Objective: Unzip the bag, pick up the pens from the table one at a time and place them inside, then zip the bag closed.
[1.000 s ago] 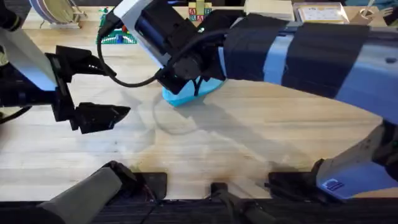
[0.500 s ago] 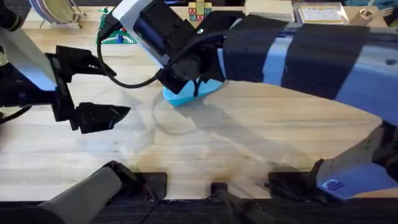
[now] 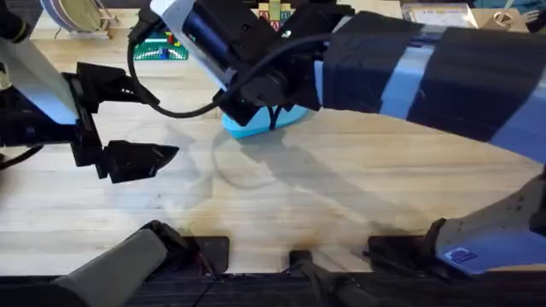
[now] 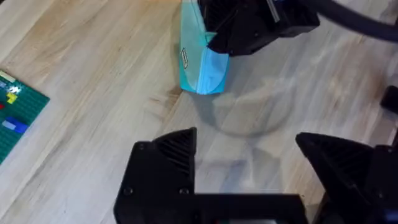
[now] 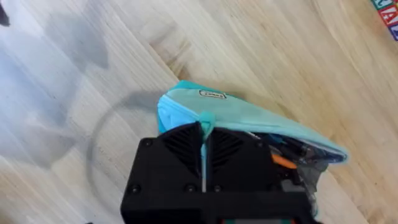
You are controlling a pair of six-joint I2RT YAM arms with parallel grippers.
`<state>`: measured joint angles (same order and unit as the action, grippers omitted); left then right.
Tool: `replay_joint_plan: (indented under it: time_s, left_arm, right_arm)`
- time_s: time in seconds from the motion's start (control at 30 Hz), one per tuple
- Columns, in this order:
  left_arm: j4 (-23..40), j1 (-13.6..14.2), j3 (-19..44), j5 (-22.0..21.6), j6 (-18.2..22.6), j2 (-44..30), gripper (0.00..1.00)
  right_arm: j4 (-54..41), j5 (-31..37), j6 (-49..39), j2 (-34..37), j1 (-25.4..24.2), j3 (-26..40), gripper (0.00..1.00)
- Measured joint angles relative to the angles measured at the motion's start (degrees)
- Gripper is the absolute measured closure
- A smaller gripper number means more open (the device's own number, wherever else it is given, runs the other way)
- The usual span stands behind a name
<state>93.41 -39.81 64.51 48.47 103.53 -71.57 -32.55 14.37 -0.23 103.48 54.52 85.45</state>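
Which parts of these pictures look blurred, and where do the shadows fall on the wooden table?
Overhead view: the right arm rises close under the camera, large, dark and soft-edged, its broad grey shadow crossing the light wooden plank table. Left wrist view: the light blue fabric pouch is sharp, with a faint shadow beside it. Right wrist view: the right gripper is crisp, closed on the pouch's zipper tab.

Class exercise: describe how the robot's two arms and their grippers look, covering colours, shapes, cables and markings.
Both grippers, left gripper and right gripper, are black with wedge-shaped, ribbed fingers. The right arm is dark with light blue bands, a white segment and a looping black cable.
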Motion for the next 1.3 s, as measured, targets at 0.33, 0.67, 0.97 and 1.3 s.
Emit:
replay_joint_plan:
  time_s: [0.33, 0.67, 0.97, 1.3]
  left_arm:
    - [0.0, 0.0, 0.0, 0.0, 0.0, 0.0, 0.008]
    - [0.0, 0.02, 0.0, 0.09, 0.0, 0.0, 0.008]
    - [2.57, 0.02, 0.0, 1.85, 3.19, -1.35, 0.007]
    - [2.61, 2.32, -2.01, 4.87, 13.7, -11.69, 0.007]
  right_arm:
    - [-0.2, 0.22, -0.2, -0.62, 0.0, 0.0, 0.97]
    - [-0.42, 0.24, -0.22, -1.42, 0.0, 0.0, 0.97]
    - [-0.44, 0.26, -0.22, -1.42, 0.0, 0.0, 0.97]
    - [-0.43, 0.26, -0.22, -1.4, 0.0, 0.0, 0.97]
